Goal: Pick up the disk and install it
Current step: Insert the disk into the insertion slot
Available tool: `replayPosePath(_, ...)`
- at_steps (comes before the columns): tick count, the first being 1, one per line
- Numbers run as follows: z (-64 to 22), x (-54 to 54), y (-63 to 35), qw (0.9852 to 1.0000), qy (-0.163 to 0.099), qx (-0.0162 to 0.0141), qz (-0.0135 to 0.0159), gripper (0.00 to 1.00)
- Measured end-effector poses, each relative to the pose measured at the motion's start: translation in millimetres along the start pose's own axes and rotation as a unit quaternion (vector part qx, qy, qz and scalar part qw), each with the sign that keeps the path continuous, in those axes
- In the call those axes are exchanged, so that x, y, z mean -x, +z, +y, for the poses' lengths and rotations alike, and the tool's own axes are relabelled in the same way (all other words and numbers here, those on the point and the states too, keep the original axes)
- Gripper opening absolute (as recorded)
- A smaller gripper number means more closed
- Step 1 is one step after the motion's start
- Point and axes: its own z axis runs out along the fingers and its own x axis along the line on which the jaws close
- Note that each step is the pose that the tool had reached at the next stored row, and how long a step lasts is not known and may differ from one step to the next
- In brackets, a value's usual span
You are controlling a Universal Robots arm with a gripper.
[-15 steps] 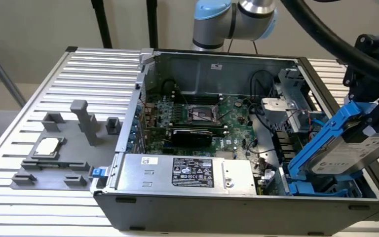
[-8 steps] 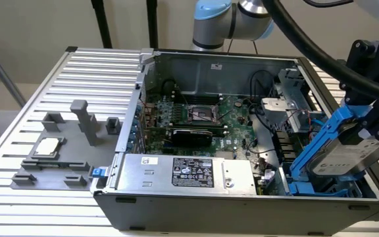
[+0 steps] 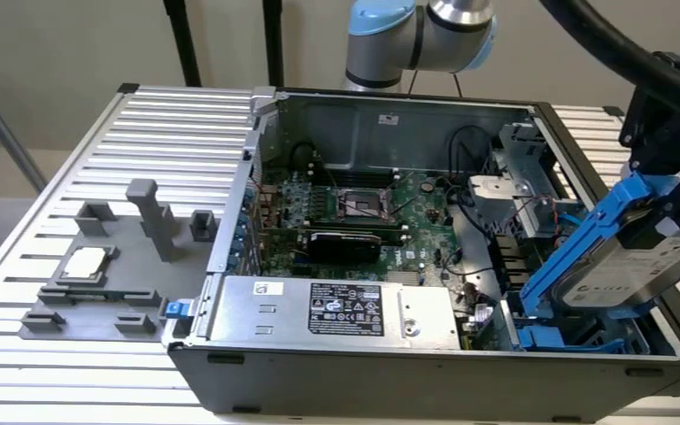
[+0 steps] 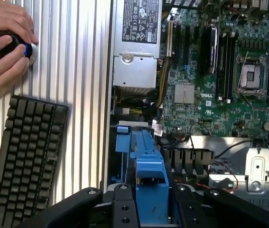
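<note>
The disk [image 3: 619,266], blue-framed, was clamped by the gripper [image 3: 661,221], tilted steeply, lower end close above the blue bay bracket [image 3: 565,338] directly beneath the gripper; contact not confirmable. Judgement: install underway, disk not yet seated. For clean insertion: square the frame w/ bay rails, reduce tilt, descend slowly, keep grip firm. Risk: loose cables [image 4: 229,145] just beside the gripper's path could snag. PSU [image 3: 328,305] & motherboard [image 3: 364,204] lay further inside the PC case [image 3: 435,370], away from the gripper. Outside the case, a person's hand [image 4: 1,52] rested on a control knob [image 4: 19,46], keyboard [image 4: 25,156] adjacent
</note>
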Motion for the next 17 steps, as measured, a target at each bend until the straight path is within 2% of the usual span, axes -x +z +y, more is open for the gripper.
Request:
replayPosePath(9,1.0,-0.5,10.0,1.0000,0.000,0.0000,0.0003,0.00)
replayPosePath(17,5.3,-0.8,8.0,1.0000,0.000,0.0003,0.0002,0.00)
